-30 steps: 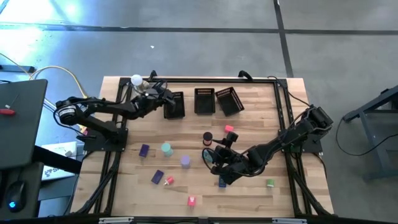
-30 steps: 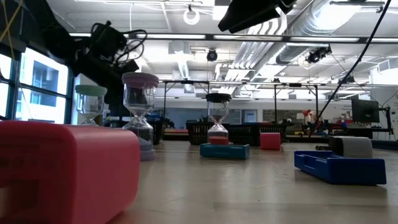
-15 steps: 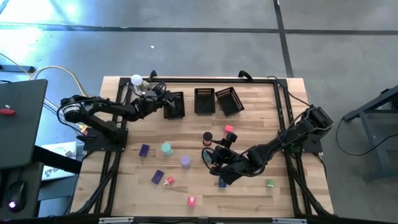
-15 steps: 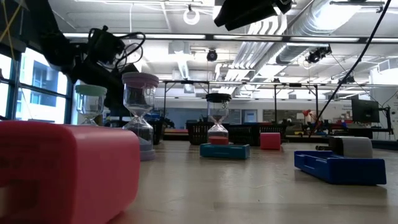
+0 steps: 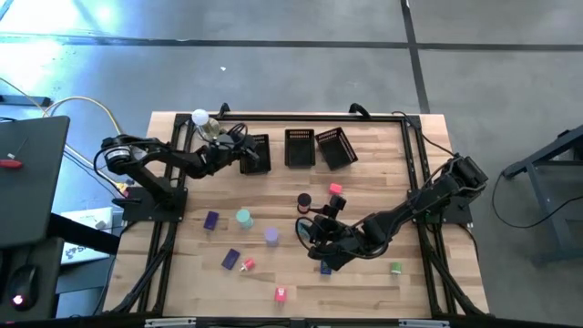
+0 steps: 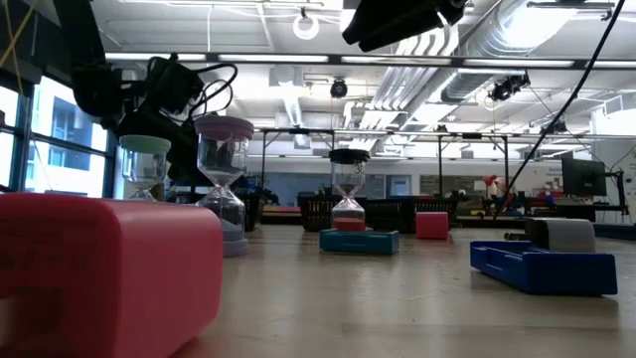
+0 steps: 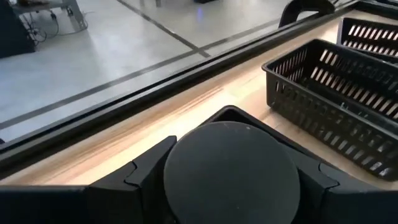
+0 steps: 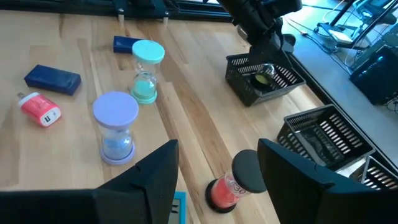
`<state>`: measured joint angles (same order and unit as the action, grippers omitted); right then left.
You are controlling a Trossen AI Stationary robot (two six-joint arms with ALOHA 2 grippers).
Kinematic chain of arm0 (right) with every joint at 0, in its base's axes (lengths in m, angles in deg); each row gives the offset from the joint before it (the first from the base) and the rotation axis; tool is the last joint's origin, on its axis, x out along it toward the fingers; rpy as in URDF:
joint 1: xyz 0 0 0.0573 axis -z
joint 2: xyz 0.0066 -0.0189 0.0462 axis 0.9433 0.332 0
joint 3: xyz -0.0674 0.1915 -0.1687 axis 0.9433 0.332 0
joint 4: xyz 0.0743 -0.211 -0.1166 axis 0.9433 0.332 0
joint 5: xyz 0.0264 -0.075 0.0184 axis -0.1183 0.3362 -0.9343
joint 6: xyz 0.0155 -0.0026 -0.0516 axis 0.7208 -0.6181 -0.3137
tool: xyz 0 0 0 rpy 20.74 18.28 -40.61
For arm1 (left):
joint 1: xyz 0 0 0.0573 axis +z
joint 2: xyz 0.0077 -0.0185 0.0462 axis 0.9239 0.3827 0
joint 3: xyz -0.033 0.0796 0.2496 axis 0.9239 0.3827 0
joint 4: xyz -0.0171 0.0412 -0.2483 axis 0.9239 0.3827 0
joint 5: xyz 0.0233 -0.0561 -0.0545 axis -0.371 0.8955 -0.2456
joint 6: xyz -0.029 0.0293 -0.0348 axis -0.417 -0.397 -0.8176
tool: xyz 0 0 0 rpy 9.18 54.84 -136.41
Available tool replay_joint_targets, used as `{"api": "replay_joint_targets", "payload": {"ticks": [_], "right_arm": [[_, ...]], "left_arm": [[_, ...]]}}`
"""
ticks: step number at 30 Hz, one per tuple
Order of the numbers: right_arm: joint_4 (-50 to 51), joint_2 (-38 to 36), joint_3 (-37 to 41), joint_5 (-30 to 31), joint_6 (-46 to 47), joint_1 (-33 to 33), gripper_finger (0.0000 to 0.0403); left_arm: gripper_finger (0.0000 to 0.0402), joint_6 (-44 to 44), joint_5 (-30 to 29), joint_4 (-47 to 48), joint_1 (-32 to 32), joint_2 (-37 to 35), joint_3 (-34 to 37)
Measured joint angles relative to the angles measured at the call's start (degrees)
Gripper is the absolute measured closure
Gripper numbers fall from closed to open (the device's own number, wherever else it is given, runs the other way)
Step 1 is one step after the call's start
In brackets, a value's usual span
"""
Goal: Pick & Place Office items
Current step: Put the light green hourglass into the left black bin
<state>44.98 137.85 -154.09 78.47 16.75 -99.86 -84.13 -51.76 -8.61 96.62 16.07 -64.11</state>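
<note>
- Left gripper sits at the leftmost basket near the table's far edge, apparently positioned for a drop; whether its fingers are apart or closed cannot be told.
- Right gripper hangs near the table's middle toward the near edge, fingers spread wide and empty, judged ready to take a piece.
- The black-capped red hourglass stands upright just beyond those fingers.
- Purple hourglass, teal hourglass and other small items stand uncollected on the near half.

Around my wooden table lies a grey concrete floor crossed by dark lines. Beyond it, ceiling lights, pale ducts and a window.
</note>
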Motion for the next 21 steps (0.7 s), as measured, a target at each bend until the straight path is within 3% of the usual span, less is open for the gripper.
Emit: {"api": "replay_joint_targets", "payload": {"ticks": [21], "right_arm": [[0.0, 0.0, 0.0, -2.4, 0.9, 0.0, 0.0195]], "left_arm": [[0.0174, 6.1, 0.0, -8.2, 0.0, 0.0, 0.0]]}}
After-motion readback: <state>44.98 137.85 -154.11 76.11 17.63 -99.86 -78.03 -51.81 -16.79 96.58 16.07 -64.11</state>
